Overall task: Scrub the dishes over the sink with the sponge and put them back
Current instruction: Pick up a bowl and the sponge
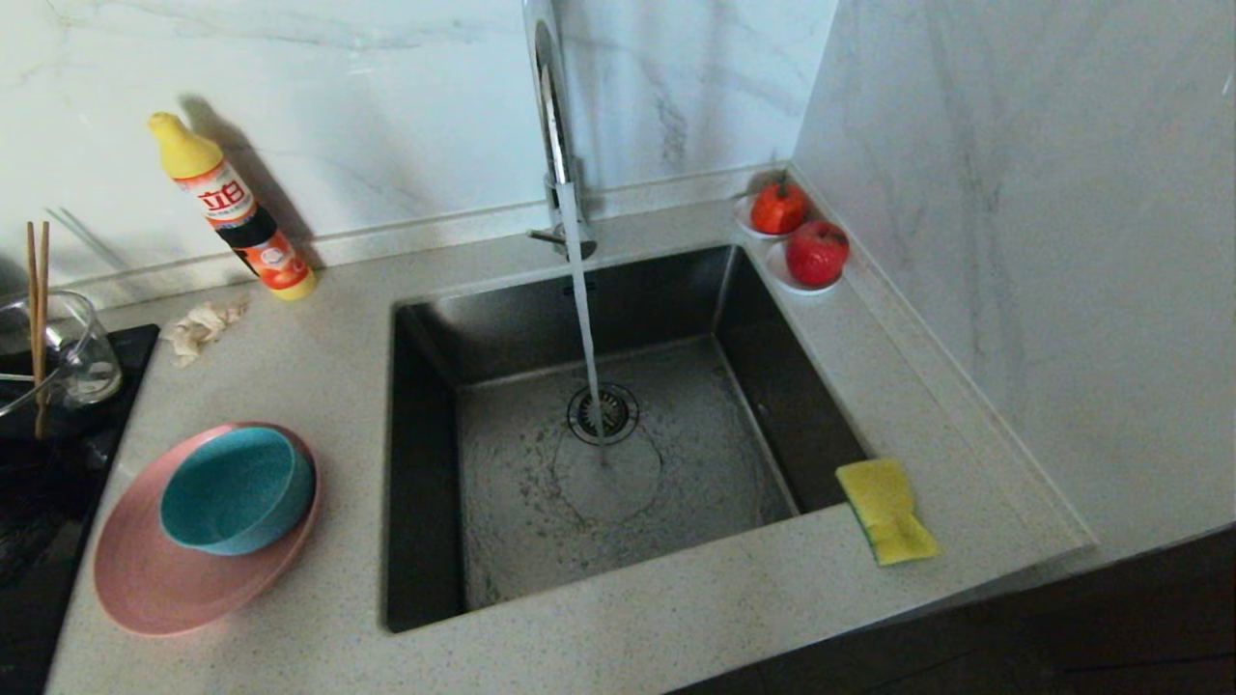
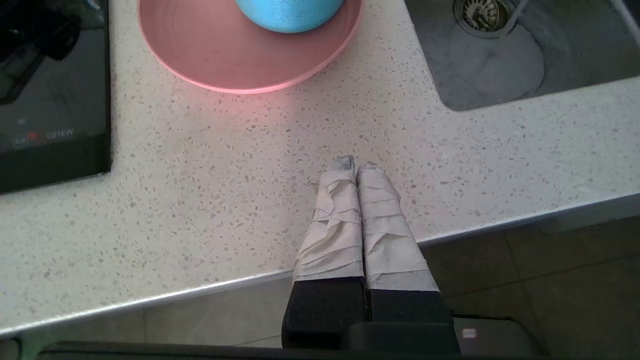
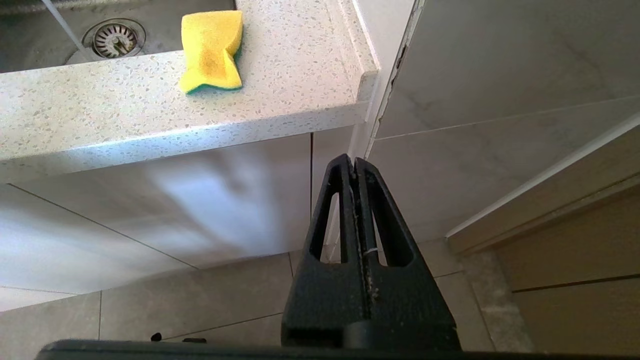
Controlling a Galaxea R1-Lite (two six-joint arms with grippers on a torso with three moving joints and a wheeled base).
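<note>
A teal bowl sits in a wide pink plate on the counter left of the sink. Brown chopsticks stand in a glass jug at the far left. The yellow sponge lies at the sink's front right corner, green layer down. Water runs from the chrome tap onto the drain. My left gripper is shut and empty, hovering above the counter's front edge near the plate and bowl. My right gripper is shut and empty, above counter height, in front of the sponge.
A yellow-capped detergent bottle and a crumpled off-white rag lie at the back left. A black cooktop with the glass jug fills the far left. Two white saucers with red fruit sit behind the sink beside the right wall.
</note>
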